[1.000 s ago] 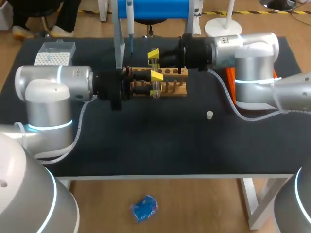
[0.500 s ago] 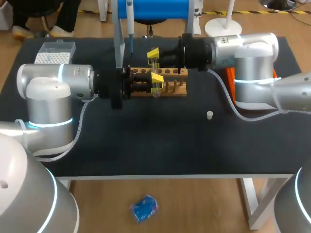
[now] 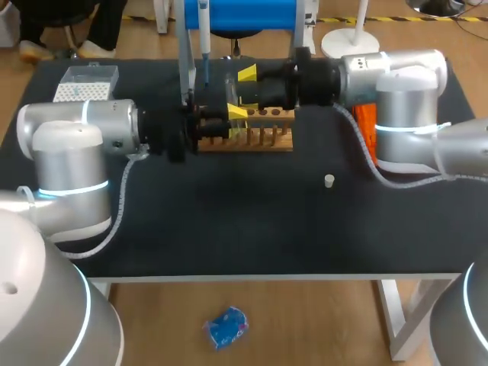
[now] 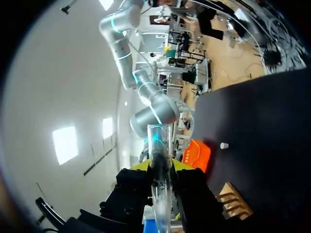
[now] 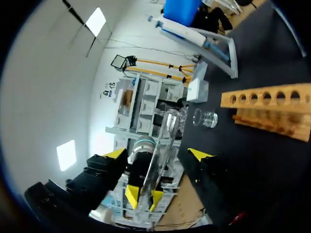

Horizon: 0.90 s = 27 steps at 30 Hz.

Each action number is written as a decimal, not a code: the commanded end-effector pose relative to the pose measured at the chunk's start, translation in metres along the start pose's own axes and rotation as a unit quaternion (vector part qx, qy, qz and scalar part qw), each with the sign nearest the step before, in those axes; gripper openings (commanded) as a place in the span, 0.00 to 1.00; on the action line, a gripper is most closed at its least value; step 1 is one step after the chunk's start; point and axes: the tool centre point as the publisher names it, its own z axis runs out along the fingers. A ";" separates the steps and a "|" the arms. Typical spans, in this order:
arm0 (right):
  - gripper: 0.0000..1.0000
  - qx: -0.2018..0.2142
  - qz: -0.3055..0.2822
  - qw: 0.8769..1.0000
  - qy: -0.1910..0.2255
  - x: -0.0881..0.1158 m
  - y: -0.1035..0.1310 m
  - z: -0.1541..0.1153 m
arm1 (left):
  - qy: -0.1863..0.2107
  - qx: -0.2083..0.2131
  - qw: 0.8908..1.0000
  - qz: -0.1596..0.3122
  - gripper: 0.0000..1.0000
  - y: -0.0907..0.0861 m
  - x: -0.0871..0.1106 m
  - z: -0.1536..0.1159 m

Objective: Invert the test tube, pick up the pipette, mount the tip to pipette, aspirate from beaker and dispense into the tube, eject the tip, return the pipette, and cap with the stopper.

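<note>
**Clear glass tube pinched in the left gripper, over the rack**

Clear test tube point(image 4: 159, 160) is clamped in the left gripper point(image 4: 160, 187). Both fingers press on it from opposite sides. Its open mouth points out to the side of the fingers.

In the head view this is at upper centre of the frame, above the near-left end of the wooden rack point(image 3: 255, 137). The tube itself is hard to make out there.

The right gripper point(image 5: 158, 154) comes in from the right of the frame and faces the left one. Its yellow tips are spread wide, one on either side of the tube, and neither touches the glass.

- Beaker point(image 5: 204, 118): stands on the mat just off the rack's end. Seen from the right wrist only.
- Pipette point(image 3: 203, 34): upright on its stand, top of frame, left of centre, behind the rack.
- Stopper point(image 3: 329, 181): small and white, alone on the dark mat right of centre. It lies well apart from the rack and both grippers.
- Tip box point(image 3: 86, 82): upper left corner of the mat, behind the left arm.
- Orange object point(image 3: 366, 122): partly hidden behind the right arm. Cannot tell what it is.
</note>
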 end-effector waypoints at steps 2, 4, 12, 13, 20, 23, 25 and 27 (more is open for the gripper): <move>1.00 0.007 -0.129 0.991 -0.040 0.018 -0.002 -0.028 | 0.028 -0.009 0.996 -0.089 0.00 -0.001 -0.018 -0.011; 1.00 0.018 -0.184 0.982 -0.045 0.020 -0.001 -0.037 | 0.034 -0.007 0.990 -0.135 0.00 0.001 -0.021 -0.013; 1.00 0.103 -0.380 0.916 -0.073 0.014 -0.006 -0.064 | 0.080 -0.017 0.961 -0.263 0.00 0.022 -0.027 -0.020; 1.00 0.103 -0.380 0.916 -0.073 0.014 -0.006 -0.064 | 0.080 -0.017 0.961 -0.263 0.00 0.022 -0.027 -0.020; 1.00 0.103 -0.380 0.916 -0.073 0.014 -0.006 -0.064 | 0.080 -0.017 0.961 -0.263 0.00 0.022 -0.027 -0.020; 1.00 0.103 -0.380 0.916 -0.073 0.014 -0.006 -0.064 | 0.080 -0.017 0.961 -0.263 0.00 0.022 -0.027 -0.020; 1.00 0.135 -0.435 0.885 -0.099 0.003 -0.005 -0.064 | 0.083 -0.010 0.958 -0.274 0.00 0.023 -0.027 -0.019; 1.00 0.165 -0.488 0.847 -0.131 -0.005 -0.006 -0.067 | 0.075 -0.013 0.940 -0.332 0.00 0.026 -0.032 -0.016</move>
